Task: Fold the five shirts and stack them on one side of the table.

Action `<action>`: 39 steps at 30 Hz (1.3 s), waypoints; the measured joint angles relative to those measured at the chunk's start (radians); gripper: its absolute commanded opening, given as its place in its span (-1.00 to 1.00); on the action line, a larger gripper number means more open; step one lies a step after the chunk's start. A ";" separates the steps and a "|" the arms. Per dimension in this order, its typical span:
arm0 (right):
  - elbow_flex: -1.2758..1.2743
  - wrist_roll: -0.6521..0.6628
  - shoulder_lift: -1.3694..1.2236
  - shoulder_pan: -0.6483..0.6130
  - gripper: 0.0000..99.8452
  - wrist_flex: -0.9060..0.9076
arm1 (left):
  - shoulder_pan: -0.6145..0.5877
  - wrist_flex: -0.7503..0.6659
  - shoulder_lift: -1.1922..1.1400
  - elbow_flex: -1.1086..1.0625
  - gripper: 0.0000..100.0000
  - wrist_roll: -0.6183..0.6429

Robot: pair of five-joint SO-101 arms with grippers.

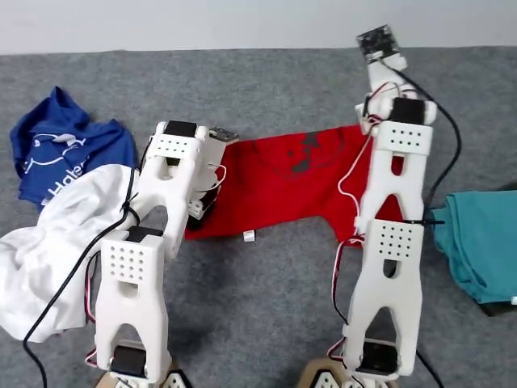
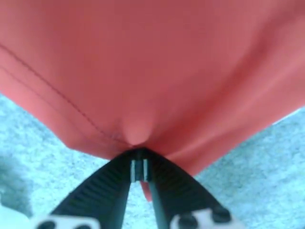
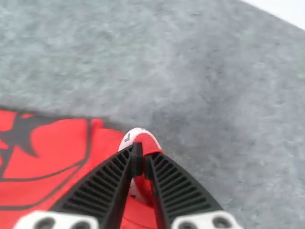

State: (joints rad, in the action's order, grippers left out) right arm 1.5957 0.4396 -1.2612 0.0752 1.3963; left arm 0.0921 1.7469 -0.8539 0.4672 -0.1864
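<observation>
A red shirt (image 1: 283, 182) with a dark print lies spread across the middle of the grey table, between the two arms. My left gripper (image 2: 138, 167) is shut on the red shirt (image 2: 157, 71), pinching a fold near its hem at the shirt's left end. My right gripper (image 3: 138, 157) is shut on the red shirt (image 3: 52, 152) at its far right edge, where a white tag peeks out. A blue shirt (image 1: 69, 149) and a white shirt (image 1: 48, 242) lie crumpled at the left. A teal shirt (image 1: 481, 238) lies folded at the right edge.
The grey table (image 1: 266, 299) has bare carpet-like surface in front of the red shirt and along the back. A dark garment edge (image 1: 497, 307) peeks from under the teal shirt. Cables hang along both arms.
</observation>
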 measured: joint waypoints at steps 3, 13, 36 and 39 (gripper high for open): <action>0.000 -0.011 0.002 -0.005 -0.97 0.020 | 0.000 0.000 0.000 0.000 -0.99 0.000; 0.029 -0.014 0.034 0.018 -0.92 0.051 | 0.000 0.000 0.000 0.000 -0.99 0.000; 0.029 -0.017 -0.061 0.089 -0.76 0.152 | 0.000 0.000 0.000 0.000 -0.99 0.000; 0.029 -0.017 -0.061 0.101 -0.76 0.163 | 0.000 0.000 0.000 0.000 -0.99 0.000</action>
State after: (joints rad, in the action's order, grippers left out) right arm 1.6249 0.4227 -1.3226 0.1765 1.5589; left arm 0.0921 1.7469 -0.8539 0.4672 -0.1864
